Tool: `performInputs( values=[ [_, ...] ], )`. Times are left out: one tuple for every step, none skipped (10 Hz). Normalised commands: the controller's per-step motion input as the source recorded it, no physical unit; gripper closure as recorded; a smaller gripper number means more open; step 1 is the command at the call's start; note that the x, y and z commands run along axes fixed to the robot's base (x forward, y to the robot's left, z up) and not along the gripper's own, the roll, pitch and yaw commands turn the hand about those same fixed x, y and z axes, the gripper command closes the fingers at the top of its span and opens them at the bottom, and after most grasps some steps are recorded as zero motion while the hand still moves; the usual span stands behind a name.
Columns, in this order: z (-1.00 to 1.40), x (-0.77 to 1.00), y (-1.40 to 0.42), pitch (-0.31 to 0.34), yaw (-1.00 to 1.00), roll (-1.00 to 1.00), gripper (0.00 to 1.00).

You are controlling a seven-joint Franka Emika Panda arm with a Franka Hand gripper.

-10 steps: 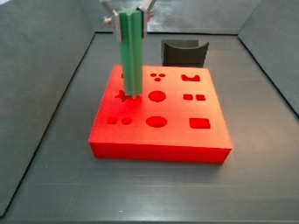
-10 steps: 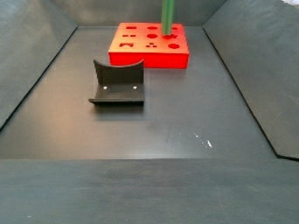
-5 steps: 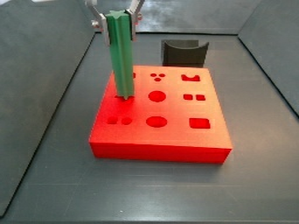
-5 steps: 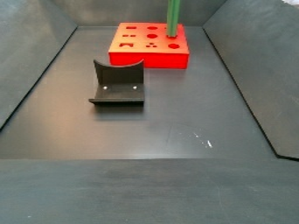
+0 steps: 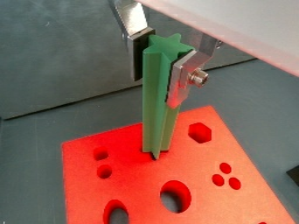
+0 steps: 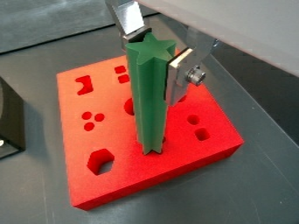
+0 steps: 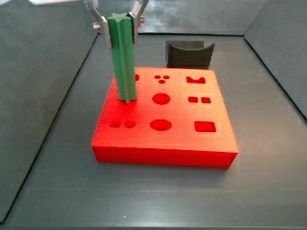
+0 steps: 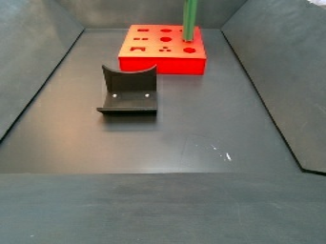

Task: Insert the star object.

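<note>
The star object (image 7: 122, 56) is a long green ridged peg, upright, with a star-shaped top seen in both wrist views (image 5: 162, 92) (image 6: 149, 87). My gripper (image 5: 163, 54) is shut on its upper end; it also shows in a wrist view (image 6: 156, 54) and at the top of a side view (image 7: 118, 16). The peg's lower tip rests on or just over the red block (image 7: 180, 135) at the left middle of its top, near a hole; I cannot tell whether it has entered. In a side view the peg (image 8: 190, 19) stands at the red block's (image 8: 163, 59) far right.
The red block has several shaped holes on top. A dark grey curved block (image 7: 189, 51) stands behind the red block; in a side view it (image 8: 129, 91) sits nearer mid-floor. Sloped grey walls enclose the dark floor.
The gripper and peg moved a little sideways and slightly down over the left middle of the block's top; since half a second ago almost nothing has moved.
</note>
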Motion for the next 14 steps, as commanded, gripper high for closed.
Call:
performInputs(
  values=[
    [0.00,0.00,-0.01,0.000,0.00,0.00,1.00],
    [0.00,0.10,0.00,0.081,-0.04,-0.01,1.00],
    [0.00,0.15,0.00,0.151,-0.09,-0.09,1.00],
    [0.00,0.25,0.00,0.187,-0.15,-0.19,1.00],
    [0.00,0.26,0.00,0.163,-0.19,-0.22,1.00],
    [-0.01,0.13,0.00,0.091,-0.13,-0.09,1.00],
    [0.00,0.00,0.00,0.000,0.00,-0.01,1.00],
    [0.00,-0.12,0.00,0.000,-0.05,-0.05,1.00],
    [0.02,-0.09,0.00,0.110,-0.09,0.00,1.00],
    [0.00,0.00,0.00,0.057,-0.04,0.00,1.00],
    [0.00,-0.04,0.00,0.000,0.00,-0.06,1.00],
    [0.00,-0.07,0.09,-0.021,0.00,-0.09,1.00],
    [0.00,-0.11,0.13,-0.041,0.15,-0.10,1.00],
    [0.00,-0.19,0.07,-0.043,0.13,-0.11,1.00]
  ],
)
